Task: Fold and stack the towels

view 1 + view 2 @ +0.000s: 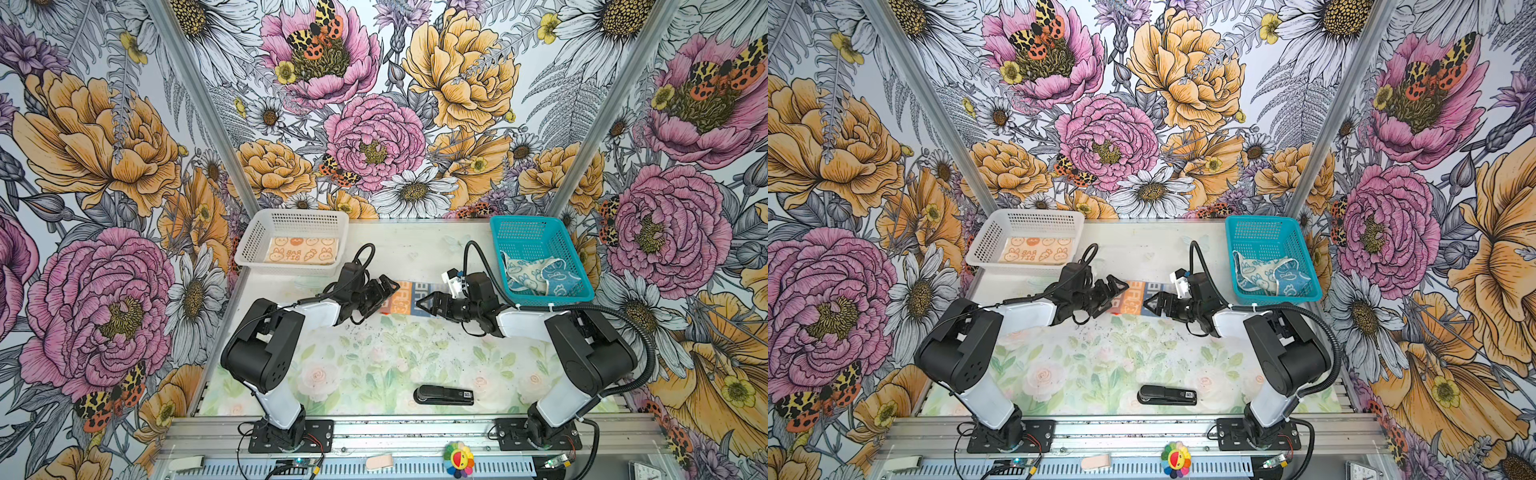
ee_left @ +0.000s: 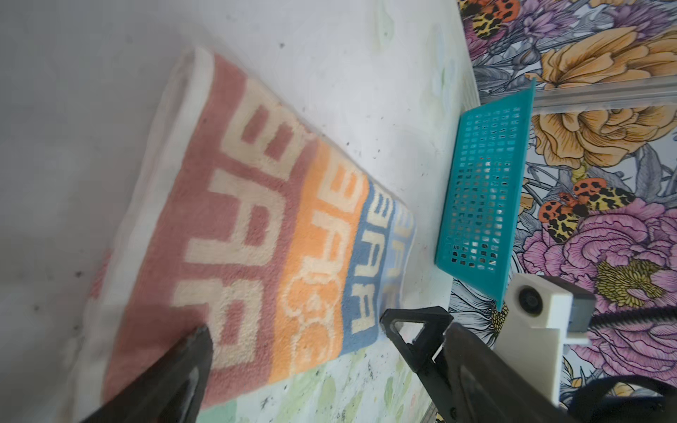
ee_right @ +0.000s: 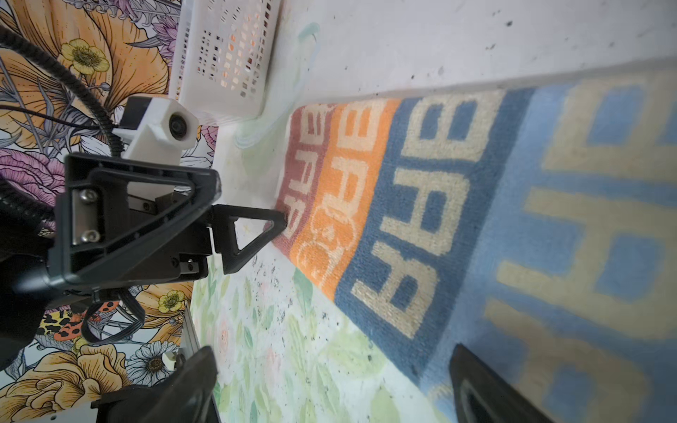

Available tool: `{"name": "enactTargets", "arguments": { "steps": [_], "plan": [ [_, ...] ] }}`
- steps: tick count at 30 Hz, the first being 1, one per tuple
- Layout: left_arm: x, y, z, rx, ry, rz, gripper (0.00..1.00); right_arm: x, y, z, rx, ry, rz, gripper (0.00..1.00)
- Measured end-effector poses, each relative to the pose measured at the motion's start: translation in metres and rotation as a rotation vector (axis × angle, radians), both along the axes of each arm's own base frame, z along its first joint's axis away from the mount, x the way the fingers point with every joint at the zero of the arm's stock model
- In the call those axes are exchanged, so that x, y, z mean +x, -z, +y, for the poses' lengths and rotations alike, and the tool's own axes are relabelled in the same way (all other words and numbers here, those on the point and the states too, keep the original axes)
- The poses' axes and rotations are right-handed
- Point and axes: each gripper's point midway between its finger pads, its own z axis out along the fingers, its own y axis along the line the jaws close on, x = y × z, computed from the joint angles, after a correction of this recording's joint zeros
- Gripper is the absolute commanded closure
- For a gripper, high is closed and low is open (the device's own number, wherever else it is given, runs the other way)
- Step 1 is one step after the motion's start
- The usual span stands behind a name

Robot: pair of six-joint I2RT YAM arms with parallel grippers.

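A striped towel [image 1: 409,296] [image 1: 1133,296] with pink, orange and blue bands and cream letters lies flat mid-table. My left gripper [image 1: 384,295] [image 1: 1115,293] [image 2: 328,327] is open at its pink end. My right gripper [image 1: 428,305] [image 1: 1152,303] [image 3: 333,351] is open at the light-blue end. In each wrist view the striped towel [image 2: 256,219] [image 3: 439,219] has its front edge between the fingers, ungripped. A folded orange-and-cream towel [image 1: 301,251] [image 1: 1036,252] lies in the white basket [image 1: 299,214]. Crumpled cream and blue towels [image 1: 540,274] [image 1: 1271,276] sit in the teal basket [image 1: 525,219].
A black stapler [image 1: 444,395] [image 1: 1167,395] lies on the floral mat near the front edge. The white basket [image 1: 1034,212] stands at the back left and the teal basket [image 1: 1260,219] at the back right. Flowered walls close in three sides.
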Motion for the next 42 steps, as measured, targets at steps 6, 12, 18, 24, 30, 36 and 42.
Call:
{"name": "enactTargets", "arguments": {
  "steps": [6,12,18,24,30,36,42],
  "plan": [
    [0.002,0.002,0.001,-0.016,-0.007,-0.021,0.01,-0.006,0.011,-0.003,-0.003,0.001,0.001,0.01],
    [0.003,0.003,0.006,-0.035,-0.010,-0.036,0.01,-0.008,0.013,-0.007,0.005,-0.003,-0.035,0.01],
    [0.003,0.003,0.007,-0.031,-0.003,-0.042,0.01,-0.011,0.012,-0.024,0.016,0.012,-0.039,0.01],
    [0.006,0.000,0.007,0.021,0.029,-0.039,0.01,-0.012,0.002,-0.049,-0.012,0.063,-0.026,0.01],
    [0.044,-0.050,0.013,0.200,0.079,-0.143,0.01,0.001,-0.025,-0.060,-0.097,0.092,-0.061,0.01],
    [0.058,-0.071,0.025,0.322,0.140,-0.180,0.01,0.020,-0.031,-0.063,-0.146,0.121,-0.067,0.01],
    [0.042,-0.027,0.031,0.395,0.213,-0.049,0.01,0.015,0.000,-0.069,-0.204,0.135,0.029,0.01]
  ]
}}
